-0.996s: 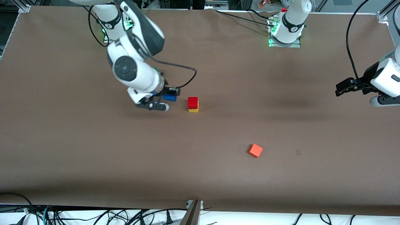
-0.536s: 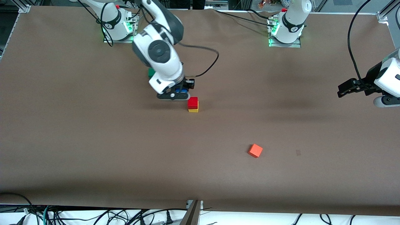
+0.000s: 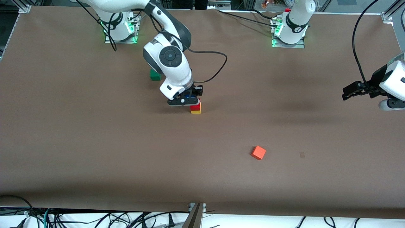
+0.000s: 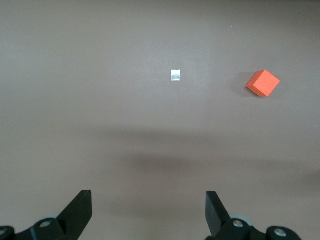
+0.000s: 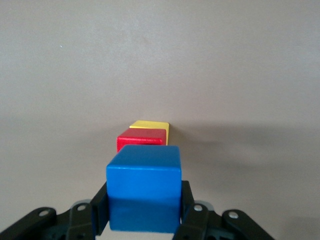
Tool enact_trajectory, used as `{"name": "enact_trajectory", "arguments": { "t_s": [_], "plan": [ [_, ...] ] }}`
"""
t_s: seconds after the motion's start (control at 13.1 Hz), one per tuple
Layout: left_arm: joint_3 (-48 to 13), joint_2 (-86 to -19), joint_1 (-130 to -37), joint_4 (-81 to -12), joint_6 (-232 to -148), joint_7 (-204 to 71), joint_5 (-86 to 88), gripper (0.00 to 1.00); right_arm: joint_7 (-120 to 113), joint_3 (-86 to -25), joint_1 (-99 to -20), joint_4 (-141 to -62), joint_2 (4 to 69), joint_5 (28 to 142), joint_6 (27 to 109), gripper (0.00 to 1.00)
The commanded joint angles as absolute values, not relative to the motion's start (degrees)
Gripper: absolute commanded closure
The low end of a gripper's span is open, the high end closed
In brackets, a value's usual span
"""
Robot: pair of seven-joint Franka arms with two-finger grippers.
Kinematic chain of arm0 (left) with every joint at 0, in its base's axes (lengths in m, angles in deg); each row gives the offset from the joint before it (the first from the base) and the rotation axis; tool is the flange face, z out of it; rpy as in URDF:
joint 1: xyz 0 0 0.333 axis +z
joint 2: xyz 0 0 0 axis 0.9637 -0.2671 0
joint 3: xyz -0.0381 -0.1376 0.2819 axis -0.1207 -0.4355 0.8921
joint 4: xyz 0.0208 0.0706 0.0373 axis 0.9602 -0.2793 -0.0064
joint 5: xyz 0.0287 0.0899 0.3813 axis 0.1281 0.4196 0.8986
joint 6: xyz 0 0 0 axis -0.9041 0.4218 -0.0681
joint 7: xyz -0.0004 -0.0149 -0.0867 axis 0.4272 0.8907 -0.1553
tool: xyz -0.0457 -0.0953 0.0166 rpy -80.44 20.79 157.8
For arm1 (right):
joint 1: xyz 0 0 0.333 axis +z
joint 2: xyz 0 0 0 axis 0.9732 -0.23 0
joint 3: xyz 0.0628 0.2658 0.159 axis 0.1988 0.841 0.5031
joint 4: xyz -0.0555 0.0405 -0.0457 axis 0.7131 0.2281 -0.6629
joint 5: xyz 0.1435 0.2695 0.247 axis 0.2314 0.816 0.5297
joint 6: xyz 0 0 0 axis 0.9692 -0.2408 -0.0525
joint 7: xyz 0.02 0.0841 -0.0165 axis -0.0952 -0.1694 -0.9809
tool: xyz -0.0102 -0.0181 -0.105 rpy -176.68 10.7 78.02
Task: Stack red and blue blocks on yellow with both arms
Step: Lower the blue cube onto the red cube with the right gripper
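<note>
While the left gripper waits at the right edge of the front view with its jaws spread wide and nothing between them, the right gripper hangs just above centre, over the small stack. Its jaws pinch the blue block, which is held in the air just above the red block. The red block sits on the yellow block on the table. An orange cube lies lower and to the right in the front view, and a green cube shows partly above the stack, beside the right arm.
</note>
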State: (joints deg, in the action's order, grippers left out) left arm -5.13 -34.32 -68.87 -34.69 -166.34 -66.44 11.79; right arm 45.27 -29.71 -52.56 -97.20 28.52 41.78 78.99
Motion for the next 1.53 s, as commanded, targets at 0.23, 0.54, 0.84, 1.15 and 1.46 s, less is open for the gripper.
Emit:
{"name": "enact_trajectory", "arguments": {
  "t_s": [0.23, 0.54, 0.84, 1.15, 1.46],
  "plan": [
    [-5.2, -35.3, -68.4, -33.0, -165.9, -67.2, 10.3, 0.00, 47.5, -29.4, -51.8, -94.4, 25.7, 41.3, 79.0, 0.71],
    [-5.2, -35.3, -68.4, -33.0, -165.9, -67.2, 10.3, 0.00, 47.8, -29.4, -51.3, -94.1, 25.5, 41.4, 78.9, 0.71],
    [-5.2, -35.3, -68.4, -33.0, -165.9, -67.4, 10.3, 0.00, 48.8, -29.4, -51.2, -94.1, 25.2, 41.3, 79.0, 0.71],
    [-5.2, -35.3, -68.3, -33.0, -165.9, -67.5, 10.3, 0.00, 49.1, -29.4, -51.1, -93.3, 23.9, 41.2, 79.0, 0.71],
    [-5.2, -35.3, -68.3, -33.0, -165.8, -67.5, 10.3, 0.00, 50.1, -29.4, -50.2, -92.0, 23.0, 40.9, 79.0, 0.71]
  ]
}}
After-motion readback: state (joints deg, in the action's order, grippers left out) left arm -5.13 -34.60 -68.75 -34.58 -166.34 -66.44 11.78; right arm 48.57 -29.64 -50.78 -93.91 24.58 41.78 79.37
